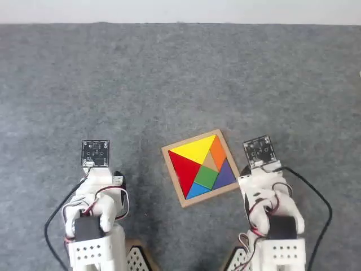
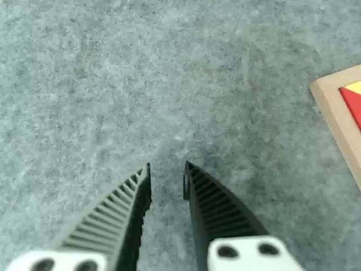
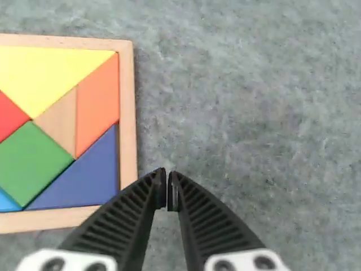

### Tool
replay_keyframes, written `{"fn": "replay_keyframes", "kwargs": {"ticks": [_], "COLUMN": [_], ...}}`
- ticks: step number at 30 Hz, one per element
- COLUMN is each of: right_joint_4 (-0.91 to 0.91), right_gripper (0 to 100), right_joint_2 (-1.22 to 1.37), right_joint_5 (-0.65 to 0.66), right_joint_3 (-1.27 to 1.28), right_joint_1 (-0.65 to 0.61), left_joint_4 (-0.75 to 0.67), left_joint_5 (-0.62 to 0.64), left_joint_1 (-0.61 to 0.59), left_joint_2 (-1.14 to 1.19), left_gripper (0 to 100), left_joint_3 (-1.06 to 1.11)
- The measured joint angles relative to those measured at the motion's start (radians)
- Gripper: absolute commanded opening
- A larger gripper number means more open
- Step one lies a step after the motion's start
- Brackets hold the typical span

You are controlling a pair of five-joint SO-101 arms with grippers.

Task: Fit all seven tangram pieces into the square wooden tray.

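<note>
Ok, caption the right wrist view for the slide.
Shut right tool over the grey mat beside the wooden tray, tangram pieces fitted inside.

Grey felt-like table covering [image 1: 169,73] is spreading from side to side, its fibres looking mottled and fuzzy up close. Along the far edge a pale strip [image 1: 180,11] is running straight across. Light is falling evenly, casting only soft shadows.

Robotics lab: grey felt table [image 1: 169,73]
</note>
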Motion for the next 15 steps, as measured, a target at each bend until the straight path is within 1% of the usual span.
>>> {"fn": "replay_keyframes", "kwargs": {"ticks": [2, 12, 15], "right_joint_4": [0.000, 0.002, 0.049], "right_gripper": [2.3, 2.1, 2.1], "right_joint_2": [-0.041, -0.040, -0.040], "right_joint_5": [0.000, 0.000, 0.000], "right_joint_3": [0.009, 0.046, 0.048], "right_joint_1": [-0.003, -0.002, -0.005], "left_joint_4": [0.000, 0.000, 0.000], "left_joint_5": [0.000, 0.000, 0.000], "left_joint_1": [0.000, 0.000, 0.000], "left_joint_2": [0.000, 0.000, 0.000], "left_gripper": [9, 9, 9], "left_joint_3": [0.000, 0.000, 0.000]}}
